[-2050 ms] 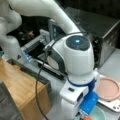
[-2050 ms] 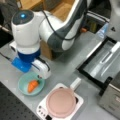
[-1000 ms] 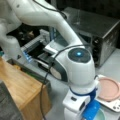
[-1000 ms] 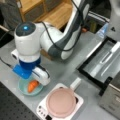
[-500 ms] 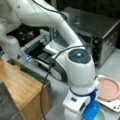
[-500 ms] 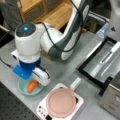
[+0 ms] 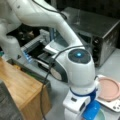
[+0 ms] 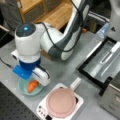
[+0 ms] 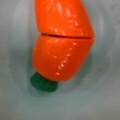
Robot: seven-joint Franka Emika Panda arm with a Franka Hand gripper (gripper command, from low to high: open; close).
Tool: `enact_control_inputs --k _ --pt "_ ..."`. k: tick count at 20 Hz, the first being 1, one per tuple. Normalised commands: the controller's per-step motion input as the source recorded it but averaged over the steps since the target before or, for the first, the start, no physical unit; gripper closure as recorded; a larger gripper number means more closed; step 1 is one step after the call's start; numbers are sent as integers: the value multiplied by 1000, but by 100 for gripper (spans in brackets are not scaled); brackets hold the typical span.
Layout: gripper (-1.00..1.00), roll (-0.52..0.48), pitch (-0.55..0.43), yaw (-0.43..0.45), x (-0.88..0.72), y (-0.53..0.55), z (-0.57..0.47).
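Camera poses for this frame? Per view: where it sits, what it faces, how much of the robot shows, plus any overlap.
A front view: sits high, looks down across the arm's head toward the toaster oven; pink plate at right.
A front view: sits overhead on the opposite side, looks down at the carrot in the teal bowl under the wrist; the arm fills the middle.
Wrist view: points straight down, close on the carrot in the bowl; no robot parts show.
Shared: both front views show the arm and pink plate.
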Motion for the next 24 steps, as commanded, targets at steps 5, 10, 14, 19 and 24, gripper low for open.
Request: enact_control_inputs --k 5,10,14,19,24 --pt "-100 20 67 76 220 -43 65" --pt "-100 20 67 76 220 -43 65" --pt "-100 20 67 76 220 -43 65" --pt "-100 20 67 76 220 -43 65" --pt "-100 20 67 76 220 -43 65"
